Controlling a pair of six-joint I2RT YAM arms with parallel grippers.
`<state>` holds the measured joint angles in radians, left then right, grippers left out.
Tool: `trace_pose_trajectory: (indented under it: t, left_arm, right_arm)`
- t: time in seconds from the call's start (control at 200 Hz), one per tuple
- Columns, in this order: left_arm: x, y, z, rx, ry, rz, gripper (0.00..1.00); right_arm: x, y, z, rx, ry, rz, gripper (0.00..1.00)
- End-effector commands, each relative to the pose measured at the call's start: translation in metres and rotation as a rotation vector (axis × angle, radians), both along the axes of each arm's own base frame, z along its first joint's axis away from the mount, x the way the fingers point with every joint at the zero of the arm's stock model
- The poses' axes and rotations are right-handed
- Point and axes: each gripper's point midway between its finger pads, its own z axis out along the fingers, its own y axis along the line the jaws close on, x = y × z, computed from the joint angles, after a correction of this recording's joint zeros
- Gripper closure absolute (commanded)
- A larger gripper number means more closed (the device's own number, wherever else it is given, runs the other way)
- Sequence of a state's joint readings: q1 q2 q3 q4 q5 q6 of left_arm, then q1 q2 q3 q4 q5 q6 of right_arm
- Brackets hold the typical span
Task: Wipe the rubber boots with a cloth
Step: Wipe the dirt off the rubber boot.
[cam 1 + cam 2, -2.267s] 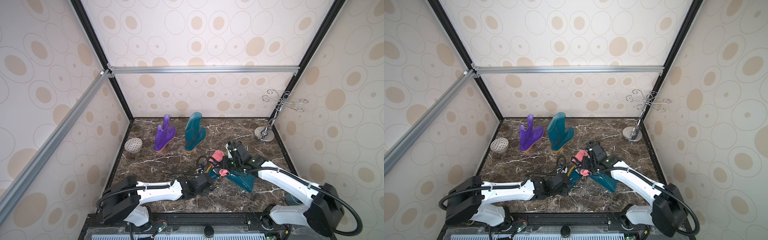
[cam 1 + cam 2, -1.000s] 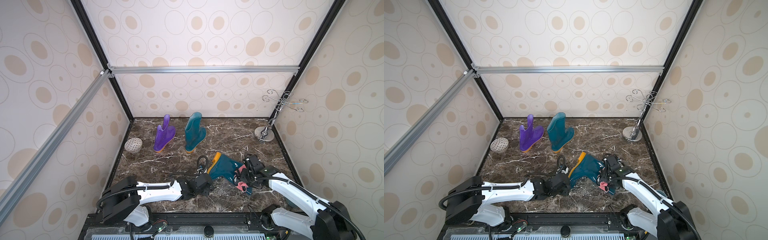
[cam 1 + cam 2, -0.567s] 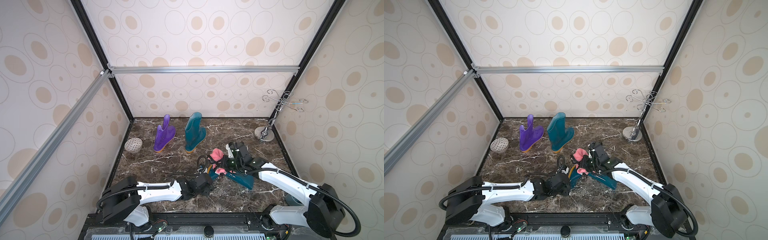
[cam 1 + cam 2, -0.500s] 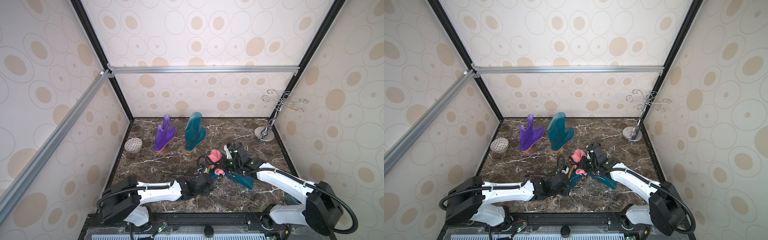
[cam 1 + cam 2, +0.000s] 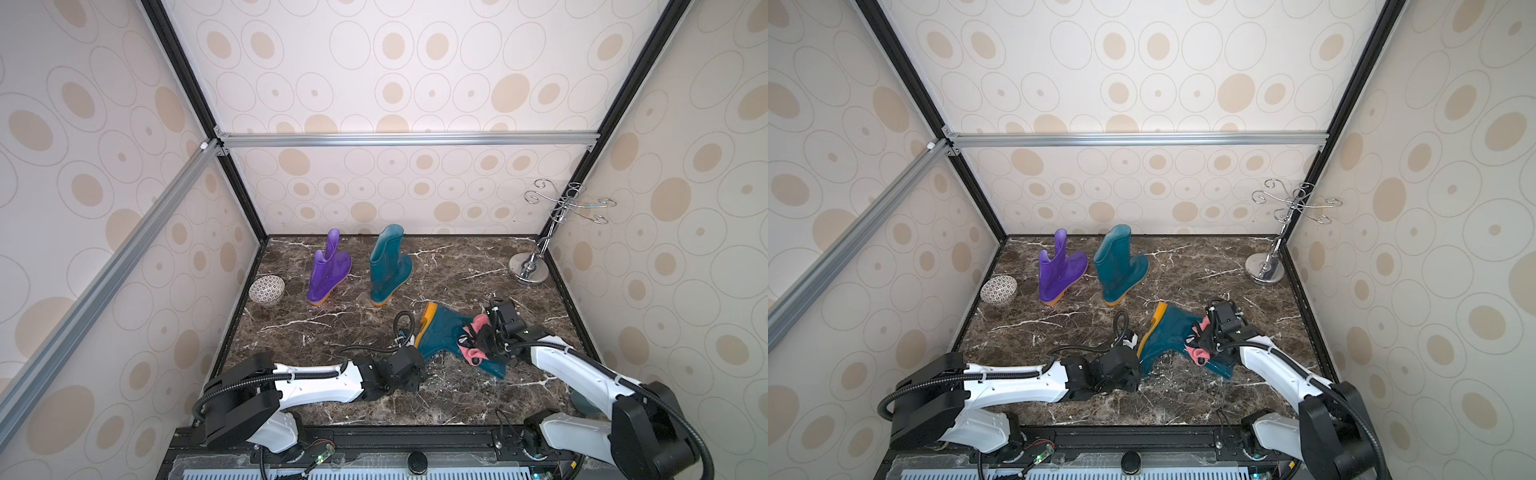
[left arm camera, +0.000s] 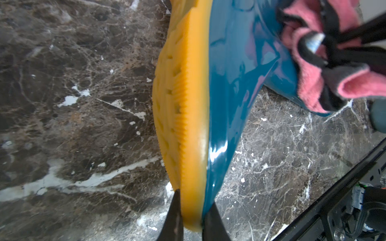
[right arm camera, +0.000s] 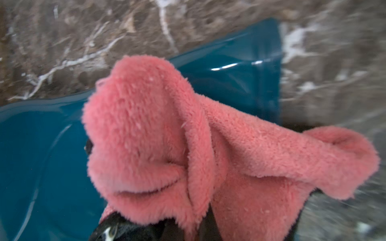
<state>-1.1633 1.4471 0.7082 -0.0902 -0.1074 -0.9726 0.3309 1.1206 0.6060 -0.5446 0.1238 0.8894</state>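
Teal boot's [image 5: 444, 336] sole [image 6: 179, 125] pinched by left gripper [image 6: 193, 219]; right gripper [image 5: 478, 343] clenches cloth [image 7: 167, 135], three o'clock; hard strokes risk slippage.

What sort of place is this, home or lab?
Likely a robot test booth: spotted wallpaper panels on an aluminium frame, marbled floor, white robot arms wiping a lying teal rubber boot with a pink cloth.

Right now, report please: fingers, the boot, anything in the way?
Left fingers shut on sole of lying teal boot. Right fingers shut on pink cloth, over boot's leg. Nothing in the way.
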Motion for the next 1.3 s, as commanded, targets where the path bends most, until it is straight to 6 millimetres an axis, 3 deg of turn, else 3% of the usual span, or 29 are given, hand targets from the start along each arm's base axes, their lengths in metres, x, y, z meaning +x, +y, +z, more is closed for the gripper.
trace_pose_trajectory:
  t: [0.0, 0.065, 0.135, 0.27, 0.42, 0.495, 0.66, 0.77, 0.91, 1.1, 1.295]
  left_arm:
    - [-0.002, -0.005, 0.002, -0.026, 0.016, -0.008, 1.00]
    - [-0.002, -0.006, 0.002, -0.027, 0.017, -0.011, 1.00]
    - [-0.002, -0.008, 0.002, -0.031, 0.012, -0.016, 1.00]
    - [-0.001, -0.010, 0.003, -0.032, 0.008, -0.023, 1.00]
    - [-0.002, -0.012, 0.001, -0.047, 0.016, -0.025, 1.00]
    - [-0.003, -0.014, 0.000, -0.051, 0.021, -0.031, 1.00]
    - [-0.002, -0.014, 0.002, -0.054, 0.015, -0.028, 1.00]
    - [-0.002, -0.014, 0.003, -0.055, 0.014, -0.029, 1.00]
    - [-0.002, -0.014, 0.003, -0.056, 0.018, -0.029, 1.00]
    - [-0.001, -0.011, 0.007, -0.045, 0.005, -0.022, 1.00]
    - [-0.001, -0.013, 0.005, -0.050, 0.014, -0.023, 1.00]
  right_arm:
    - [-0.032, -0.040, 0.007, -0.120, 0.060, -0.131, 1.00]
    - [-0.036, -0.045, 0.020, -0.139, 0.045, -0.105, 1.00]
    - [-0.035, -0.036, 0.028, -0.110, 0.033, -0.023, 1.00]
    - [-0.042, -0.020, 0.018, -0.062, 0.109, 0.079, 1.00]
    - [-0.033, 0.050, -0.001, 0.243, 0.124, 0.266, 1.00]
    - [-0.022, 0.075, 0.013, 0.248, 0.057, 0.350, 1.00]
    - [-0.007, 0.138, 0.078, 0.293, -0.173, 0.540, 1.00]
    - [-0.001, 0.163, 0.093, 0.383, -0.204, 0.568, 1.00]
    - [-0.002, 0.193, 0.082, 0.474, -0.141, 0.588, 1.00]
    - [-0.024, 0.219, 0.062, 0.520, -0.121, 0.597, 1.00]
    - [-0.032, 0.215, 0.038, 0.531, -0.098, 0.550, 1.00]
